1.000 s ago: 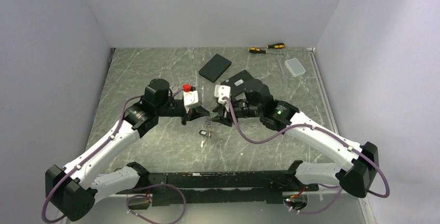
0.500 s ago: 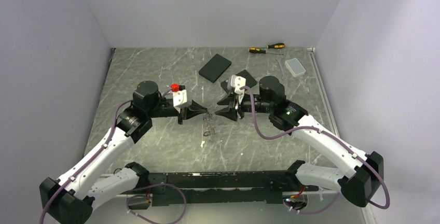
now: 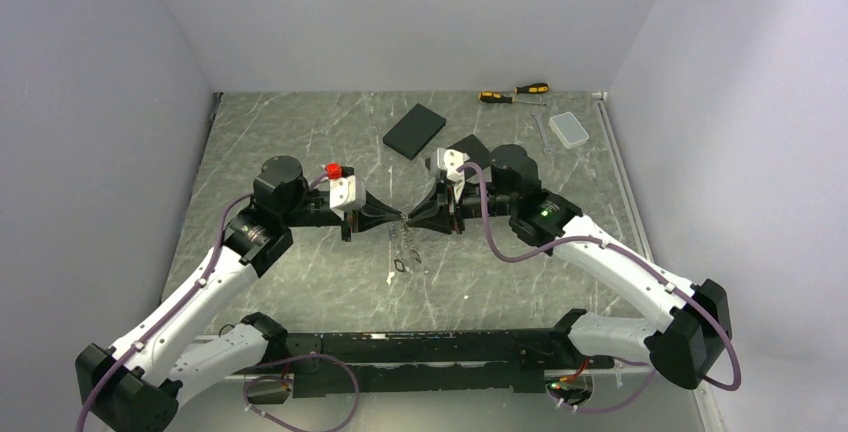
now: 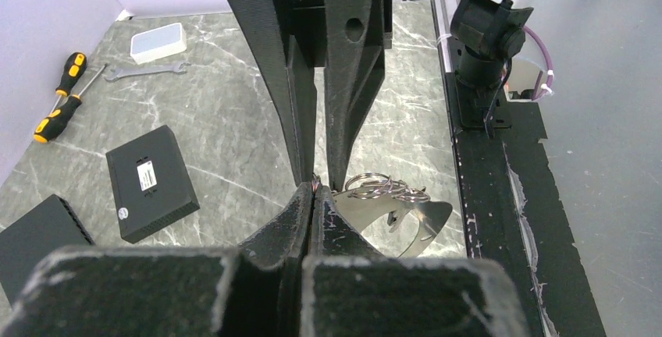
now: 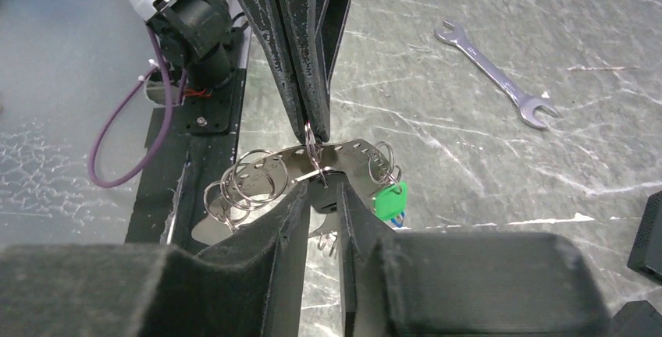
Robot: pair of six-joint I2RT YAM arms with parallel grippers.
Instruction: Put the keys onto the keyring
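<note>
**Both grippers meet on the keyring over mid-table**

We see the left gripper pinched shut on the grey metal keyring. It is a flat curved band punched with holes and hung with small wire rings, and it is held in the air above the middle of the marble-patterned table. The right gripper stands narrow around the band; we cannot tell whether it bites. A green-headed silver key dangles from one ring. If the arms pull unevenly, we judge the band could twist free and drop. Half a second ago the tips were apart and the right jaws wider.
</note>
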